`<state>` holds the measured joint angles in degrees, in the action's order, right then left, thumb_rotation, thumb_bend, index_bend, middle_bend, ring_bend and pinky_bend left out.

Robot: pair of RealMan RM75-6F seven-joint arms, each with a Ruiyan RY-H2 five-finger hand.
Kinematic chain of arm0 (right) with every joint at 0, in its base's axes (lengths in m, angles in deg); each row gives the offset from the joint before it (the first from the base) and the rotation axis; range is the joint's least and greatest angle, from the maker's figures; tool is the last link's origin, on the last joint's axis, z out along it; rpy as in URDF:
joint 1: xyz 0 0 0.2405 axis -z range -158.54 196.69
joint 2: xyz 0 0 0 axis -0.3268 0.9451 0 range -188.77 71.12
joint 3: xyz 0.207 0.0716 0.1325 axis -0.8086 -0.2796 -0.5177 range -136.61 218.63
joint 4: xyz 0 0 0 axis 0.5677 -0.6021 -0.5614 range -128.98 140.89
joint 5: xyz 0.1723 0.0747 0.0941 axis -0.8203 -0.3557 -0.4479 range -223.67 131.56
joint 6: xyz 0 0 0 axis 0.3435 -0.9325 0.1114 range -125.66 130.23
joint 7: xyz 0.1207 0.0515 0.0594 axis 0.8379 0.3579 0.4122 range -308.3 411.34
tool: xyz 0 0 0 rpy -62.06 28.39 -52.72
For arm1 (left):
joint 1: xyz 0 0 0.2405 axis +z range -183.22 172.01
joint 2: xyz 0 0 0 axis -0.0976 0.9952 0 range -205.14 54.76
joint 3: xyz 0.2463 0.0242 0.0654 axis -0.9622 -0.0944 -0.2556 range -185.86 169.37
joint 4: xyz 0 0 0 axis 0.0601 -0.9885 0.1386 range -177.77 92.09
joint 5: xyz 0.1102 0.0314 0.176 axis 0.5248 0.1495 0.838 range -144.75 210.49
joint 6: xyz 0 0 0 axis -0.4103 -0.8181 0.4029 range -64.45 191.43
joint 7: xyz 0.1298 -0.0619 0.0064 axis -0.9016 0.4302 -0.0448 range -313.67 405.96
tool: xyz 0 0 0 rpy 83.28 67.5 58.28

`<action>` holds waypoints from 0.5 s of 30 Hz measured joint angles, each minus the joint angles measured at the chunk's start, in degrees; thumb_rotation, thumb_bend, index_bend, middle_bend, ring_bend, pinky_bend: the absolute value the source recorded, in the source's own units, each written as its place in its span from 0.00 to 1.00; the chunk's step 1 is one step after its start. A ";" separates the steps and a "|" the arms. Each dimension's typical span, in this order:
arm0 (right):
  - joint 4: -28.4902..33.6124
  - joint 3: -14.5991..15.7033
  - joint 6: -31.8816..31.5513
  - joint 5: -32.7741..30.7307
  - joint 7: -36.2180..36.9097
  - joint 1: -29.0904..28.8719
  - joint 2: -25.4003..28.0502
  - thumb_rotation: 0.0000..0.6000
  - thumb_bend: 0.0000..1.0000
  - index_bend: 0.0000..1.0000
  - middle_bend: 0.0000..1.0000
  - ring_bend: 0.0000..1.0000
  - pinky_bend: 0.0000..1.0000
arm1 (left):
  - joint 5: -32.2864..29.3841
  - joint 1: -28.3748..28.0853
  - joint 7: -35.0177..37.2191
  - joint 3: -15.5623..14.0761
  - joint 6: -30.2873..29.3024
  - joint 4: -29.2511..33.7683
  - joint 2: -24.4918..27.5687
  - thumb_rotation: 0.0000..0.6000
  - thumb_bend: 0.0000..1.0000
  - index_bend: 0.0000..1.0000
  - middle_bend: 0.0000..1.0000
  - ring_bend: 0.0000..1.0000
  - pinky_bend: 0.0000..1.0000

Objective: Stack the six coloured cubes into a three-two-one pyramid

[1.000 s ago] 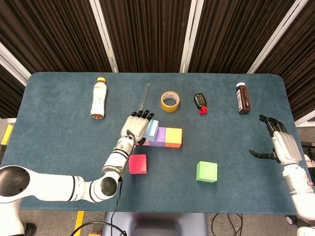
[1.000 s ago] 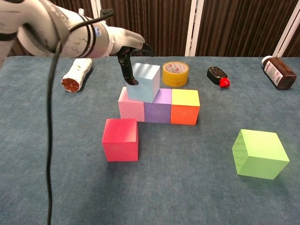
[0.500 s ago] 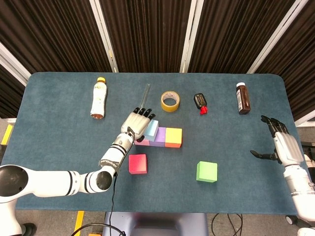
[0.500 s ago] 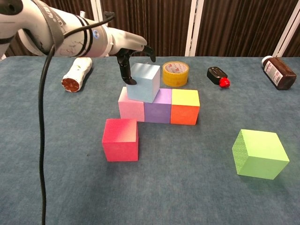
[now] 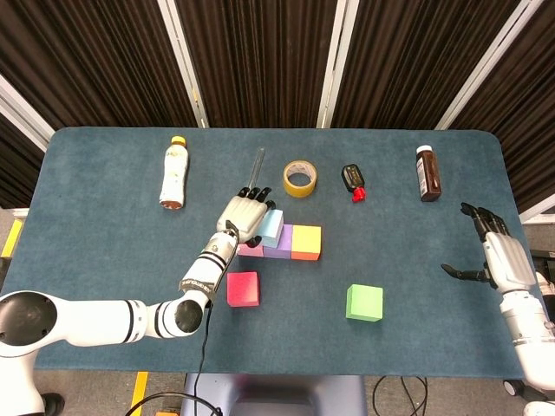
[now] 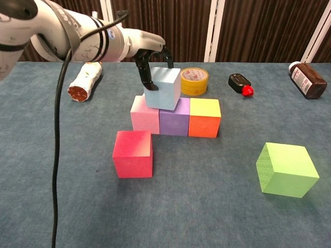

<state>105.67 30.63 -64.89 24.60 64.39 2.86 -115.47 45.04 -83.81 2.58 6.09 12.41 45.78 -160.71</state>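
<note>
A: Light blue cube (image 6: 163, 88) sits on the bottom row, straddling the pink cube (image 6: 144, 115) and purple cube (image 6: 174, 117), with the orange cube (image 6: 204, 118) closing the row on the right.

B: And the left hand (image 5: 244, 216) grips it, thumb on its front face, fingers behind it.

A: Red cube (image 6: 133, 153) sits on the table (image 5: 104, 234) just in front of the row, green cube (image 6: 286, 169) well off to the right.

B: Right hand (image 5: 498, 251) hovers at the right edge, fingers spread, holding nothing.
</note>
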 measured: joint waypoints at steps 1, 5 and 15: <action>0.03 0.00 -0.01 0.09 0.07 0.02 0.05 1.00 0.24 0.09 0.22 0.09 0.16 | -0.54 -0.02 0.18 0.24 -0.36 0.41 0.17 1.00 0.35 0.32 0.00 0.00 0.08; 0.17 0.07 0.07 0.34 0.26 0.10 0.23 1.00 0.24 0.09 0.22 0.09 0.16 | -3.34 -0.24 0.80 1.24 -2.54 1.90 0.42 1.00 0.35 0.31 0.01 0.00 0.08; 0.34 0.17 0.16 0.73 0.74 0.31 0.64 1.00 0.25 0.08 0.22 0.09 0.16 | -7.60 -1.19 -0.67 1.54 -6.53 2.29 -1.46 1.00 0.35 0.28 0.02 0.00 0.09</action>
<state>106.01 30.79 -64.73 25.33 65.13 3.17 -114.83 37.44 -85.00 1.91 7.63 5.88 48.08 -162.17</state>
